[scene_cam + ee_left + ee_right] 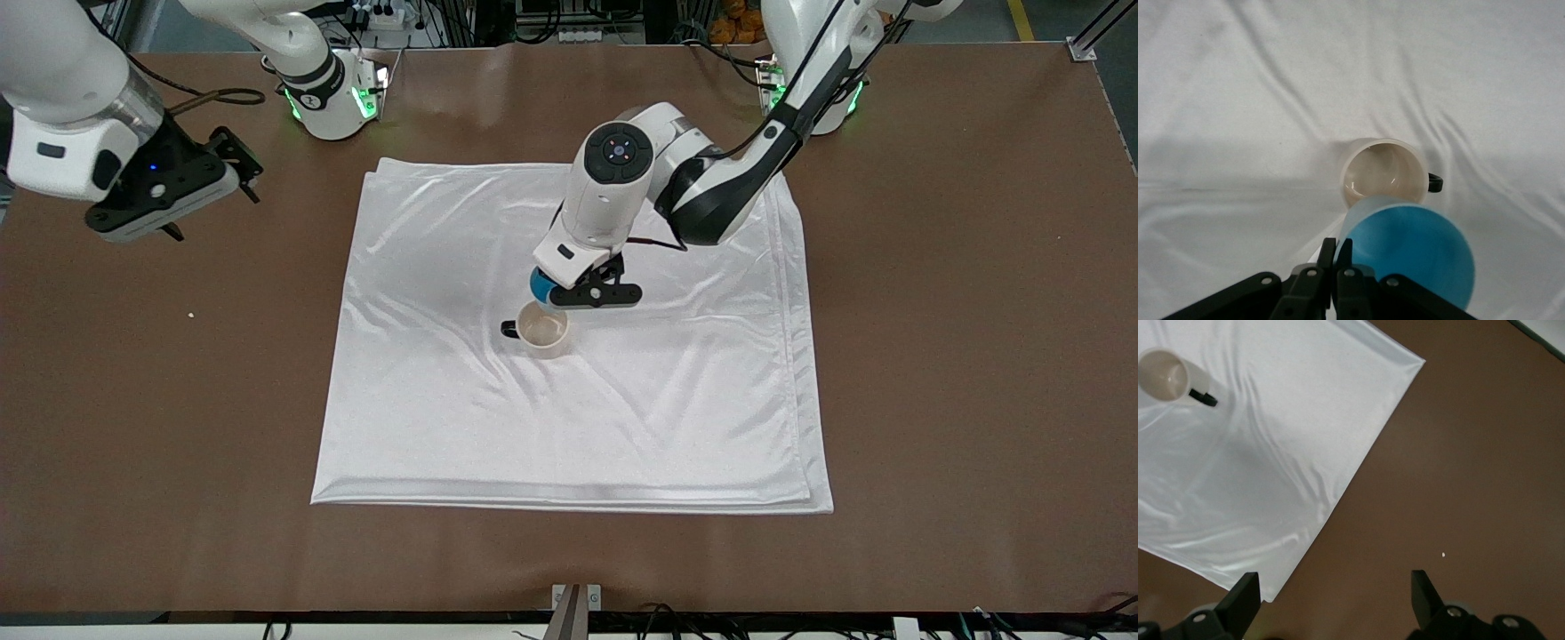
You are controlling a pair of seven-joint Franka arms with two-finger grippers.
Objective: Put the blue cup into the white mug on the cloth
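The blue cup (540,285) hangs in the air, pale blue outside and bright blue inside (1418,257), tilted over the rim of the white mug. My left gripper (562,296) (1338,248) is shut on the cup's rim, one finger inside the wall and one outside. The white mug (543,329) (1382,173) stands upright and empty near the middle of the cloth (622,400) (1238,100), its dark handle toward the right arm's end. My right gripper (212,206) (1335,587) waits open over bare table off the cloth's corner. The right wrist view also shows the mug (1165,373).
The brown table (960,356) surrounds the cloth on all sides. A tiny white speck (190,314) (1443,555) lies on the table toward the right arm's end. The cloth (1271,420) is wrinkled around the mug.
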